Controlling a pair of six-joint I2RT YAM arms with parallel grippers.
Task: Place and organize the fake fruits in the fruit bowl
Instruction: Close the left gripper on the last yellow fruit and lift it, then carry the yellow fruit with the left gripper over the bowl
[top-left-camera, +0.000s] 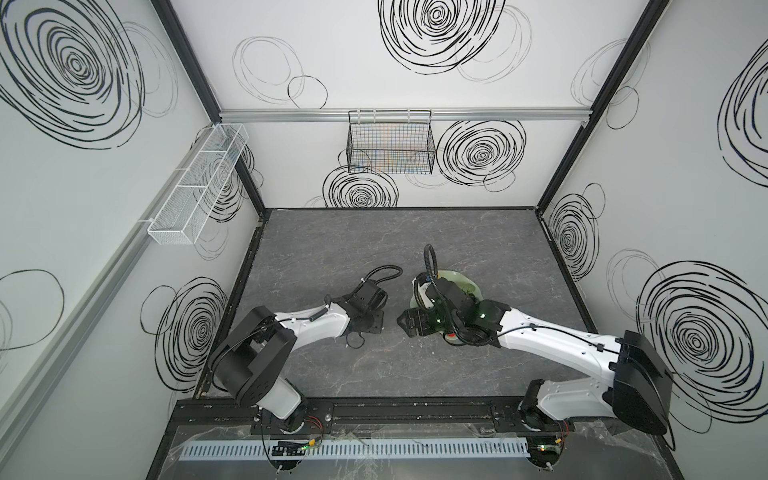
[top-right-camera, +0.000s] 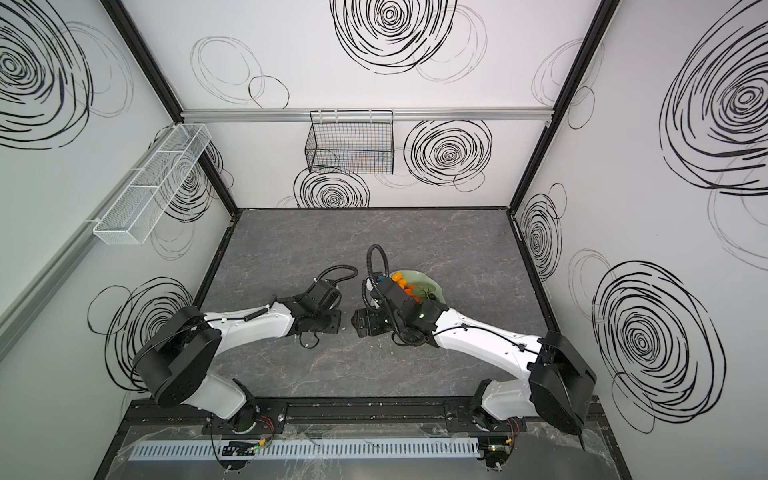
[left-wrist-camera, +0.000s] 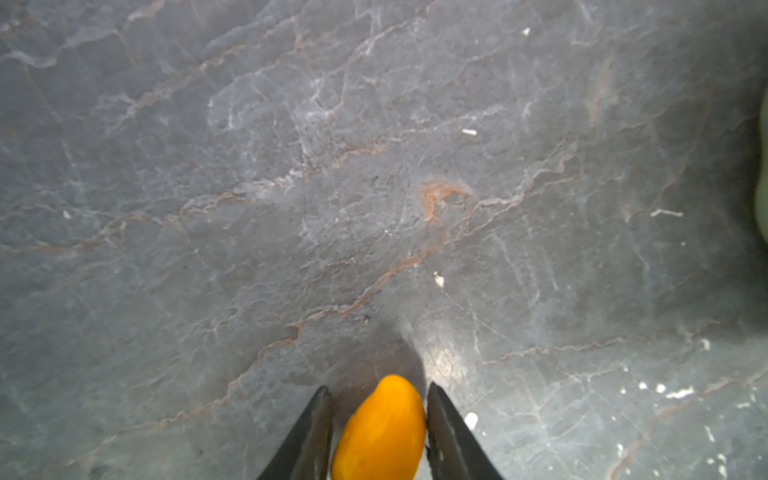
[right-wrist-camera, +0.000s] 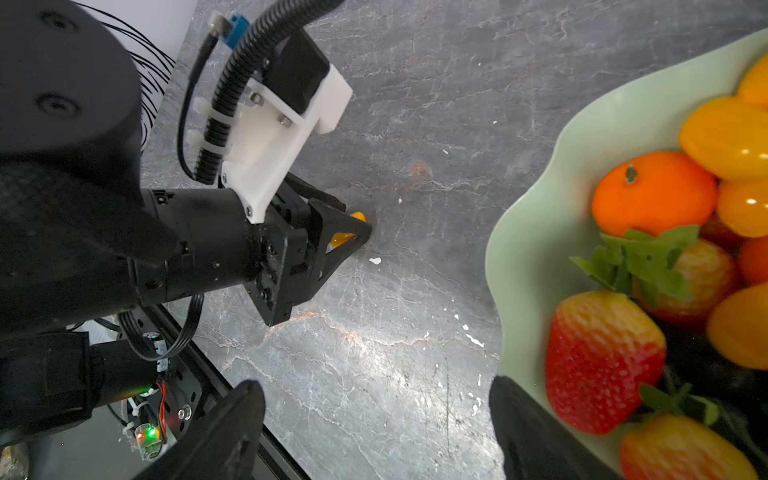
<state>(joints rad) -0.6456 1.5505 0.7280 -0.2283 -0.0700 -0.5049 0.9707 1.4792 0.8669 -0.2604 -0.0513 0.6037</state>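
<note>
**A:** Position of the last kumquat relative to the fruit bowl?

**B:** On the grey marbled table, clear of the bowl and not touching it. Lying lengthwise inside the left hand, which is closed on it with one finger against each flank.

**A:** Right hand?

**B:** Spread wide and empty, hovering at the bowl's wavy edge. Already in the bowl: strawberries, a tangerine and more kumquats.

**A:** Handling?

**B:** Probably light, hard, glossy plastic. Smooth oval skin, so liable to squirt out endwise or roll. Best taken across the short middle, as here, with a modest squeeze. Bowl thin-looking and likely to slide if nudged.

**A:** Readable markings?

**B:** None. No brand, label or lettering legible in any view.
</note>
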